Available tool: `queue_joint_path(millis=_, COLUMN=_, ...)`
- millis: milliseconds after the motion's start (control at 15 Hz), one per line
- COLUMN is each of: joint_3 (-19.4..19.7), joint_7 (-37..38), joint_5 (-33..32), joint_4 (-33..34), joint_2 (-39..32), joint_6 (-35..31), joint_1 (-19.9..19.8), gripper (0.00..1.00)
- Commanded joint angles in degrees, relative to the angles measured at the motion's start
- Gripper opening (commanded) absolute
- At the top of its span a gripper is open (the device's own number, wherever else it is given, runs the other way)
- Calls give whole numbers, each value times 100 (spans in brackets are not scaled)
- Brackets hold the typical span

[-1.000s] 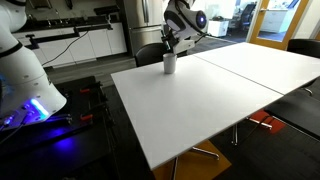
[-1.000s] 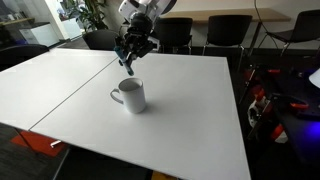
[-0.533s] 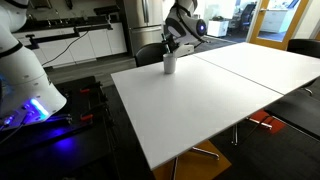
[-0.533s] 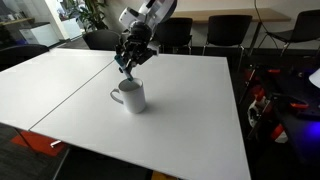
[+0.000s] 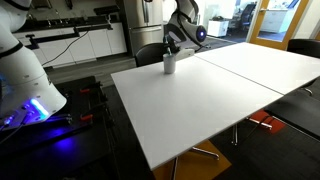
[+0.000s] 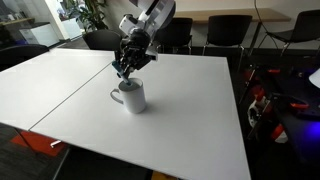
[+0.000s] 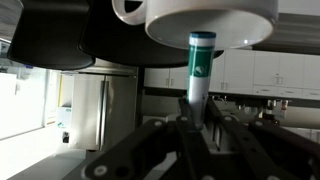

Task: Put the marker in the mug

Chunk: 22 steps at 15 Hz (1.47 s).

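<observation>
The light grey-white mug (image 5: pixel 170 64) stands upright near the far edge of the white table (image 5: pixel 225 100); it also shows in the exterior view (image 6: pixel 132 97) with its handle to the left. My gripper (image 6: pixel 126 72) hangs just above the mug's rim, over its handle side. In the wrist view, the gripper (image 7: pixel 196 128) is shut on the marker (image 7: pixel 198 66), a thin stick with a green band. The marker's free end points into the mug's opening (image 7: pixel 210 20). The marker is small but can be made out in the exterior view with the mug's handle to the left.
Dark chairs (image 6: pixel 226 32) stand along the table's far side, and one chair (image 5: pixel 150 54) sits behind the mug. A seam (image 6: pixel 70 95) splits the table into two tops. A white robot base (image 5: pixel 25 80) with blue lights stands on a black stand beside the table.
My gripper has shifted slightly down and over the mug with the marker still held. The mug has not moved.
</observation>
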State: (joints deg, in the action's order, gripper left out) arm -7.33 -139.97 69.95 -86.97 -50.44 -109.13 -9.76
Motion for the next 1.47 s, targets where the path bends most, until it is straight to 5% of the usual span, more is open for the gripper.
queue_joint_path(millis=0, joint_3=156, joint_7=166, joint_5=250, joint_4=152, joint_2=-87, joint_6=-158, joint_1=130, gripper=5)
queue_joint_path(millis=267, joint_3=243, joint_7=172, joint_5=395, joint_4=96, joint_2=-79, joint_6=-188, joint_1=152, gripper=8)
queue_joint_path(millis=333, joint_3=258, joint_7=157, joint_5=414, joint_4=60, joint_2=-52, joint_6=-204, joint_1=163, gripper=45)
queue_joint_path(millis=467, joint_3=272, joint_7=165, joint_5=433, joint_4=-7, joint_2=16, joint_6=-198, joint_1=168, gripper=51)
queue_joint_path(millis=867, joint_3=346, joint_7=60, joint_5=403, joint_4=-336, joint_2=418, joint_6=-263, joint_1=200, gripper=96)
queue_joint_path(millis=1400, joint_3=643, joint_7=138, joint_5=122, joint_4=-1319, joint_2=1648, joint_6=-708, joint_1=470, gripper=100)
